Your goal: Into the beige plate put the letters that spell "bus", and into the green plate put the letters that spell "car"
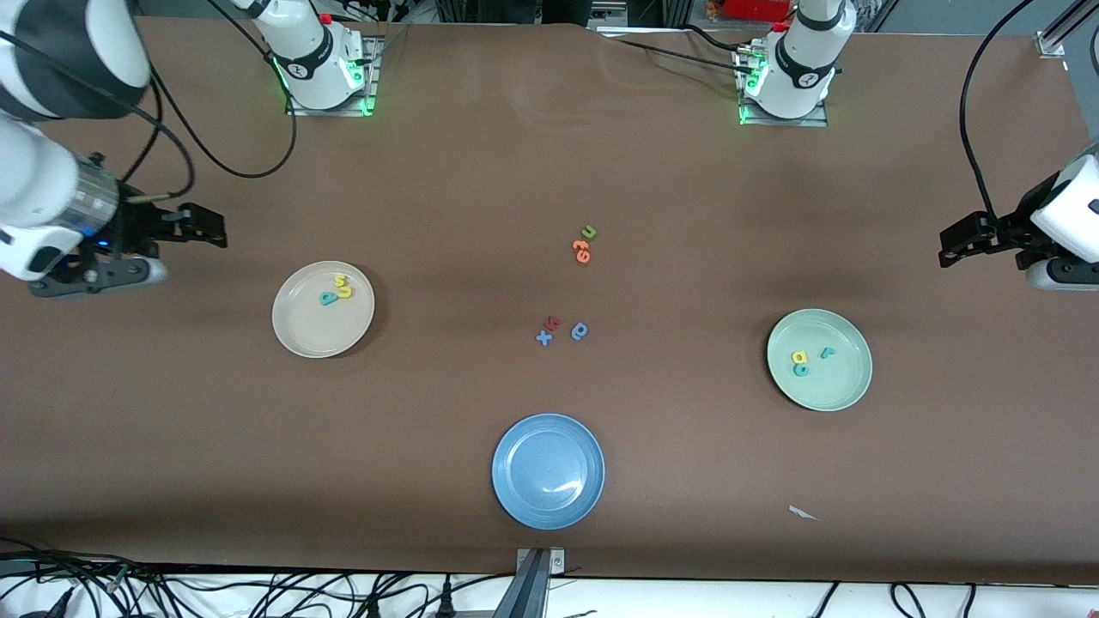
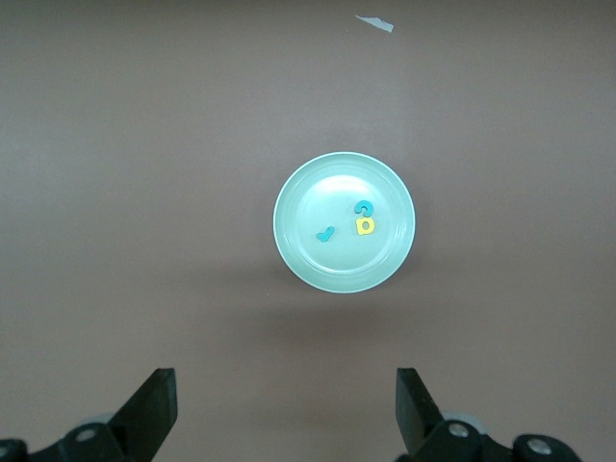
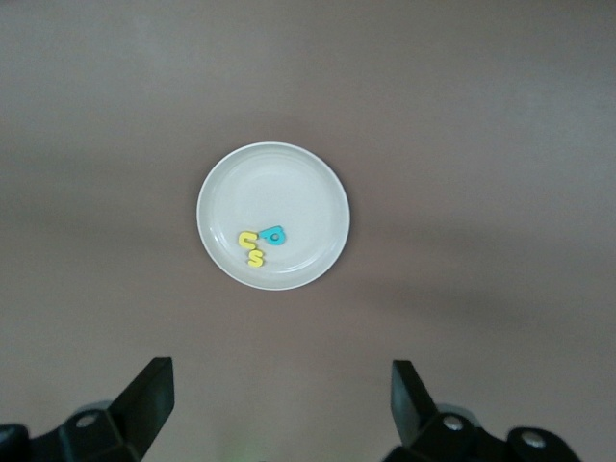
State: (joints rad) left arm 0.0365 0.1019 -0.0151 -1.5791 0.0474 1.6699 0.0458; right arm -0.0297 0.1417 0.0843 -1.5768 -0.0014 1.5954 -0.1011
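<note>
Sitting in the beige plate (image 1: pixel 300 330) are the yellow s (image 1: pixel 341 281), yellow u (image 1: pixel 345 292) and teal b (image 1: pixel 327 299), while the teal c (image 1: pixel 801 370), yellow a (image 1: pixel 798 357) and teal r (image 1: pixel 827 352) are lying in the green plate (image 1: pixel 837 382). The left arm is waiting high at its own end of the table (image 1: pixel 549 172) while the right arm is still drawing back to its end, the left gripper (image 1: pixel 944 245) and right gripper (image 1: pixel 221 232) with jaws open and gripping nothing. Little is looking risky now; a needless reach toward the spare letters (image 1: pixel 562 330) mid-table could be mixing wrong ones in.

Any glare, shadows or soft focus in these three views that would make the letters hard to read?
Front view: a small white highlight on the blue plate, soft dark bands across the table, letters tiny. Left wrist view: even light, a faint shadow beside the green plate, letters readable. Right wrist view: even light, the yellow letters in the beige plate lie close together but are readable.
</note>
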